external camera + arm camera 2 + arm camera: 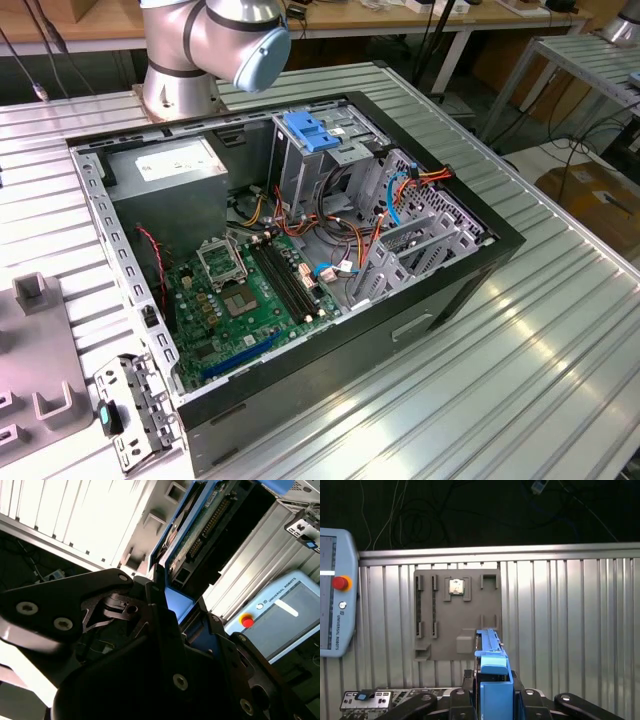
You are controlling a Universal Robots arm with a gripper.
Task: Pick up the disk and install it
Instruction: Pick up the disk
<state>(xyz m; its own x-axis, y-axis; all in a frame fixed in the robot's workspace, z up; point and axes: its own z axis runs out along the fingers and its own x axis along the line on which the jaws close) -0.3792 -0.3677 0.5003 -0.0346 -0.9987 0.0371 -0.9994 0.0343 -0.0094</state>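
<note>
Presently, item by item from the exterior view's left. Grey fixture plate (pixel 40 400): at the bench (pixel 520 400) edge, with a small processor chip (pixel 456 586) seated in one of its pockets in the first wrist view. Metal front-panel bracket (pixel 140 405): flat on the bench, just beside the near corner of the computer case (pixel 440 290). Case: lying open on its side mid-bench, with the motherboard (pixel 250 295) on its floor, the power supply (pixel 165 165) in its far corner and a tall drive cage (pixel 300 170) capped by a blue latch (pixel 312 132). Loose coloured cables (pixel 380 240): draped just beside the cage. My gripper (pixel 492 702): fingers closed down onto the disk (pixel 489 645), one on each broad face. The disk stands edge-on out of my grasp over the fixture plate and looks lifted off it, well apart from the case. In the second wrist view the disk (pixel 205 530) shows its green circuit face, with the gripper (pixel 177 607) clamped at its near end. Step in hand, as I judge it: carrying the disk. Handling note: keep the squeeze on the broad faces gentle, hold the disk square so it cannot pivot, and pass wide of the cables.
</note>
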